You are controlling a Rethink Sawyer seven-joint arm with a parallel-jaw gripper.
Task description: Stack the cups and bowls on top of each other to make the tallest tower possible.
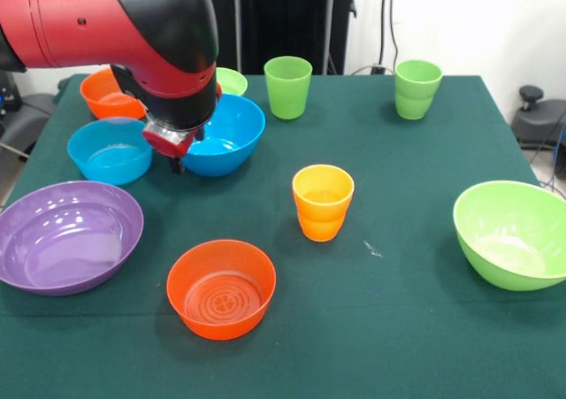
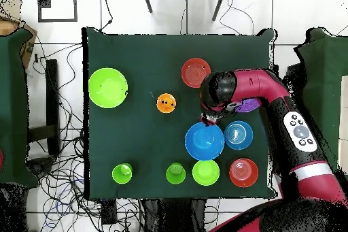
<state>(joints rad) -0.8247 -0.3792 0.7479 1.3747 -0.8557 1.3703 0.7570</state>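
Hanging over the dark green cloth-covered tabletop (image 1: pixel 398 310), between two blue bowls: the red and black arm's pincer (image 1: pixel 179 158), just above the near rim of the large round glossy blue plastic bowl (image 1: pixel 225 134) and right beside the smaller light blue plastic bowl (image 1: pixel 110 151). The pincer open. Nothing visibly being gripped.

No tower standing; every cup and bowl sitting alone on the cloth, mouth up.

Lying in the front view's near left corner: a wide purple plastic bowl (image 1: pixel 66 235), half hidden under the arm from overhead. Sitting near the front edge, right of it: a small orange plastic bowl with ringed bottom (image 1: pixel 221 288). Standing about mid-table: a small orange tapered plastic cup (image 1: pixel 323 202), well apart from the rest. Resting at the right edge: a large lime green plastic bowl (image 1: pixel 513 233).

Sitting along the far edge: a second orange plastic bowl (image 1: pixel 106 96) at the left, partly behind the arm; a small lime green bowl (image 1: pixel 233 80) peeking out just behind the large blue one; a green tapered plastic cup (image 1: pixel 288 87) near the middle; and another green plastic cup (image 1: pixel 417 89) further right.
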